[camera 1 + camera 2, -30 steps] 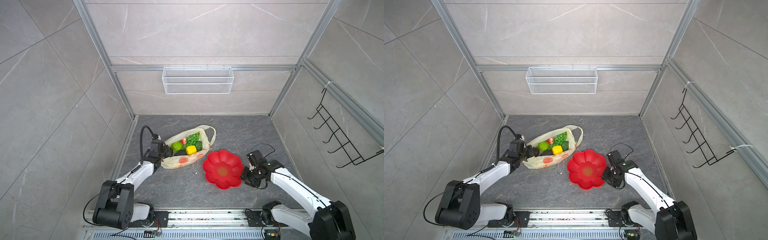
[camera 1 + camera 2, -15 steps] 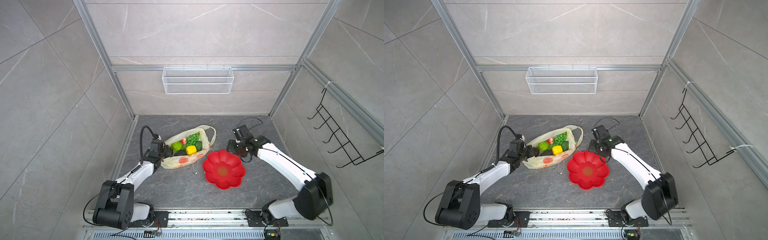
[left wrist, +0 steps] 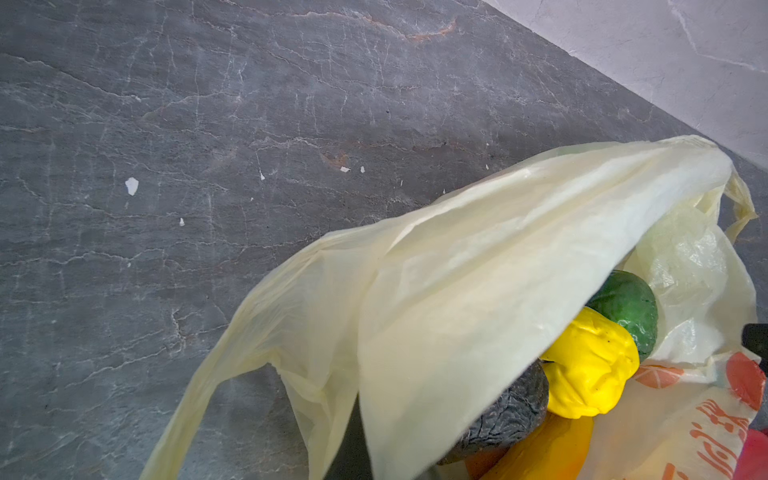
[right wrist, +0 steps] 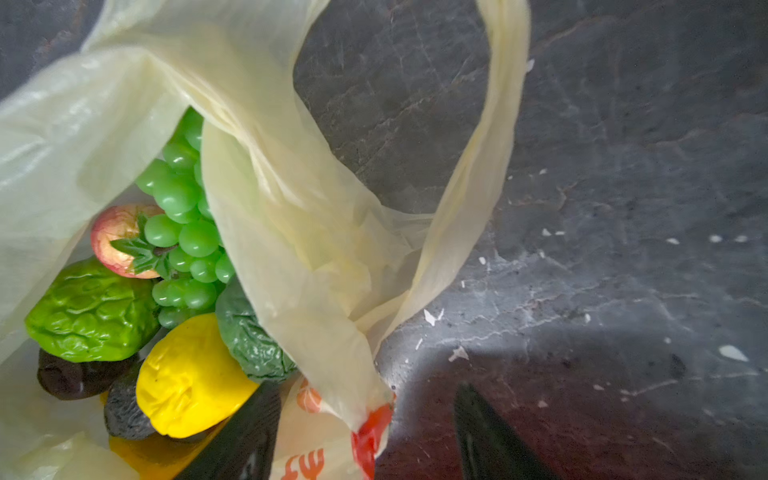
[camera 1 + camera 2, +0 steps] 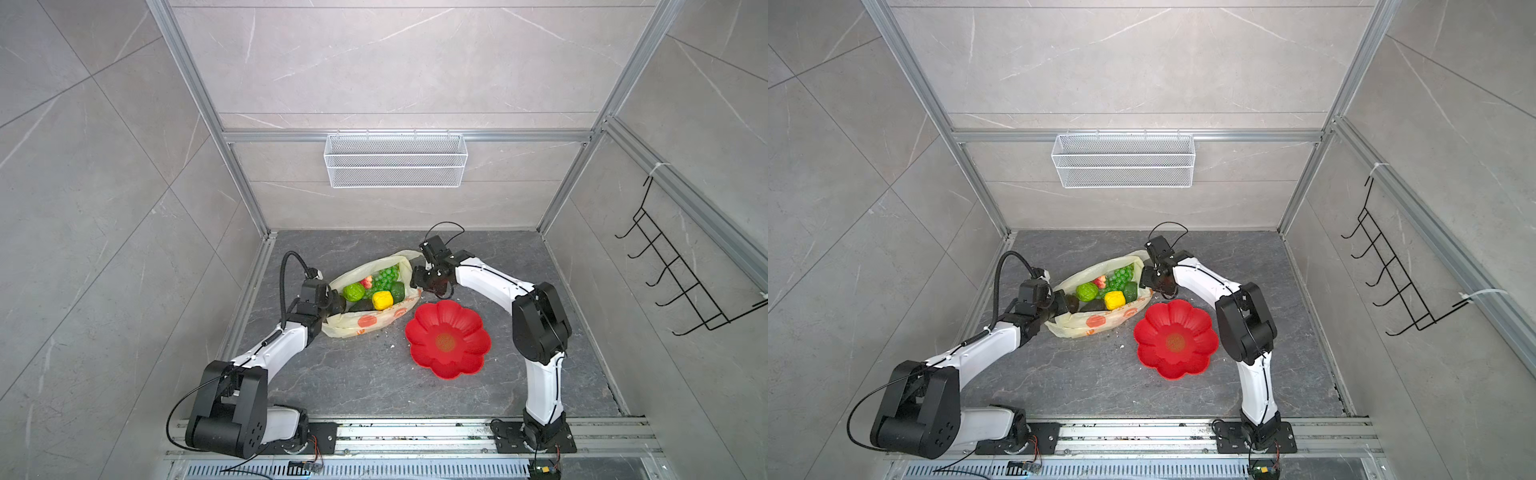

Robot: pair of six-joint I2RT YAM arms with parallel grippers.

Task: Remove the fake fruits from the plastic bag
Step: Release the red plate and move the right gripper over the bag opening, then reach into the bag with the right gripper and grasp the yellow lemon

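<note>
Both top views: the plastic bag [image 5: 361, 322] lies on the table [image 5: 332, 374] just beside the red plate [image 5: 446, 338], on its far-left side, with the fake fruits [image 5: 380, 289] inside. The left end effector [image 5: 337, 305] sits at the bag end away from the plate.
Left wrist view: it is closed, pinching bag film.
Right wrist view: the right end effector [image 4: 365, 395] has its fingers apart astride the bag rim, unclamped.

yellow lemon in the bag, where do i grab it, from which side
Probably grip the yellow lemon across its bulging middle, straight down through the open mouth of the plastic bag: it lies on top of the pile, while the green avocado and the bag wall crowd its sides.
</note>
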